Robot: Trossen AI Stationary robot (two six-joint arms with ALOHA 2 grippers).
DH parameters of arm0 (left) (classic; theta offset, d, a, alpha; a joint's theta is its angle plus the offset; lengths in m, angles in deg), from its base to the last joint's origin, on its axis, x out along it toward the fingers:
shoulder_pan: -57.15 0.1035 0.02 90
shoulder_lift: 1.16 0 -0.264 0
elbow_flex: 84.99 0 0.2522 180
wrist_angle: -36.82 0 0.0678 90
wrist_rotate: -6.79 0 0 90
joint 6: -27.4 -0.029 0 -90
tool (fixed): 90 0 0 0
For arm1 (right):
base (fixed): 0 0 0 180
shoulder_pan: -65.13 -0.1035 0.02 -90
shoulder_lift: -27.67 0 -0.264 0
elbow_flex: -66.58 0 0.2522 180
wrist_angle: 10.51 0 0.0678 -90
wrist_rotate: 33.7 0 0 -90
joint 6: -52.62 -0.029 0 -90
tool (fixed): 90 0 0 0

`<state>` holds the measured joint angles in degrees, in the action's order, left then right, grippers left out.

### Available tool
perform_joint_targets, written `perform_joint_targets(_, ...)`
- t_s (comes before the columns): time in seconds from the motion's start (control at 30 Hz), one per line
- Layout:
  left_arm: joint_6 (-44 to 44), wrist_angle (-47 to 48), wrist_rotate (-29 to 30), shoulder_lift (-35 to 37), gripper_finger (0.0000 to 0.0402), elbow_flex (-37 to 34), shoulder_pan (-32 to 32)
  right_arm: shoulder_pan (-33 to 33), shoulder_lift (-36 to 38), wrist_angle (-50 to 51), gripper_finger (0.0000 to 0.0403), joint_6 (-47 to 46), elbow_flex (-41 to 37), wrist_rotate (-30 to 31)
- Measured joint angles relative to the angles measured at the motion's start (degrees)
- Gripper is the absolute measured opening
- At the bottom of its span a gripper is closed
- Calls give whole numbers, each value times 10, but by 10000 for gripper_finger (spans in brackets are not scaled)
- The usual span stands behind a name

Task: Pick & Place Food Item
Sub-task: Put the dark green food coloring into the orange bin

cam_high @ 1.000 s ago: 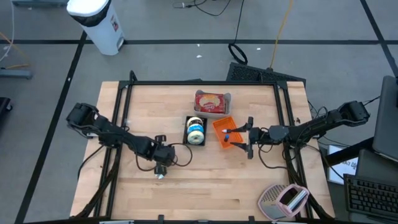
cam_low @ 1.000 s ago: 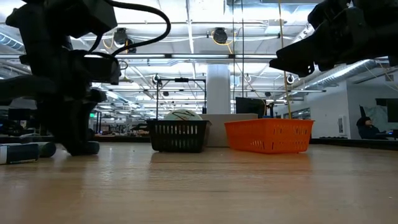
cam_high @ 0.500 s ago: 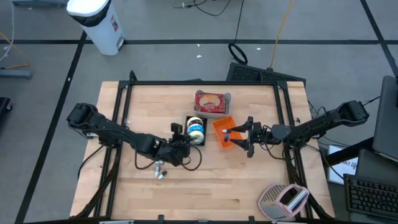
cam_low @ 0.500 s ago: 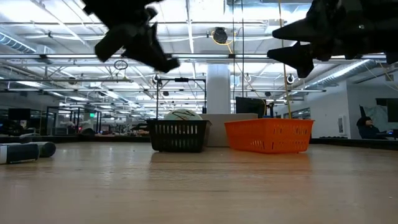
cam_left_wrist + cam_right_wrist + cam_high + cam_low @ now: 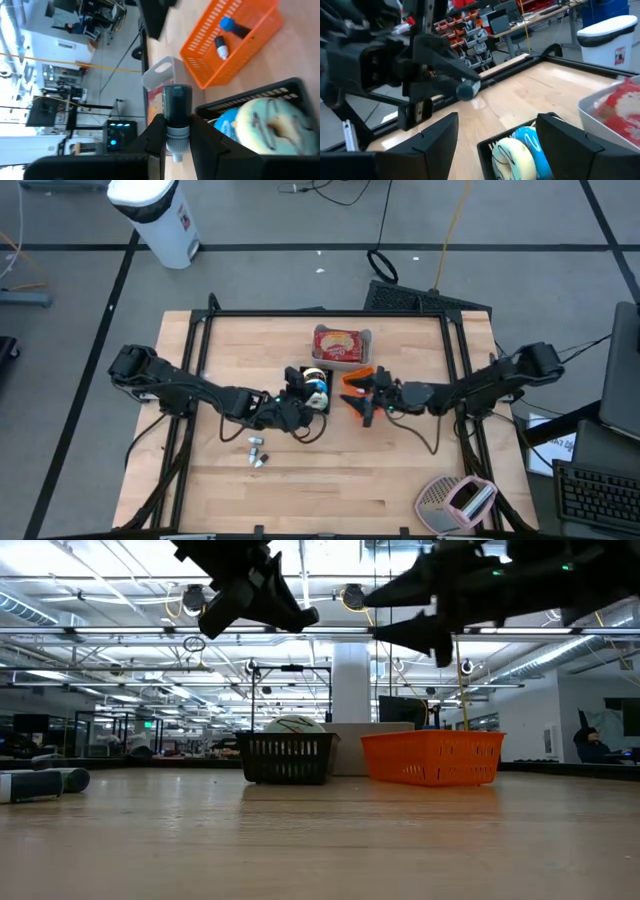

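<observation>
My left gripper [image 5: 297,392] hangs above the table at the left side of the black basket [image 5: 315,390], shut on a small bottle [image 5: 177,107] with a dark cap. The basket holds a blue and a cream doughnut [image 5: 265,127]. My right gripper [image 5: 358,398] hovers open over the orange basket [image 5: 360,385], its fingers [image 5: 440,135] pointing toward the black basket and touching nothing. The orange basket stands on the table to the right of the black one and holds two small bottles, one blue-capped and one black-capped. My left gripper pinches the bottle's pale neck [image 5: 176,137], just behind the dark cap, between its two fingers. The bottle lies along the fingers with its cap end [image 5: 467,90] sticking out beyond them. The fingers come from the table's left, slanting slightly down. The bottle is lifted clear.
Three more small bottles [image 5: 255,452] lie on the table nearer the front edge. A clear tub of red and yellow food [image 5: 342,345] stands behind the baskets. A pink and grey object [image 5: 455,500] sits at the near right corner.
My left gripper has risen from the small bottles on the table with one of them and gone right and toward the far edge to the black basket, tipping from pointing down to almost level. My right gripper has moved left over the orange basket and rolled.
</observation>
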<state>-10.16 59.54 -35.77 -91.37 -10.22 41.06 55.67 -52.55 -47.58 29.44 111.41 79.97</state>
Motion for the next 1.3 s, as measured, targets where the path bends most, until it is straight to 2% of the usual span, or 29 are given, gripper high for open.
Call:
perform_joint_targets(0.37,-44,0,12,0,60,0,-7,36,-122,0,262,-2,111,-54)
perform_joint_targets(0.5,-48,5,14,1,61,0,-7,46,-136,-3,274,-18,130,-88)
perform_joint_targets(0.67,-48,3,8,1,56,0,-6,54,-137,-1,274,-18,140,-95)
perform_joint_targets(0.93,-48,-7,6,1,62,0,-6,71,-137,11,248,-34,141,-150)
perform_joint_targets(1.3,-39,-23,-11,1,64,0,-5,71,-137,12,193,-32,141,-156)
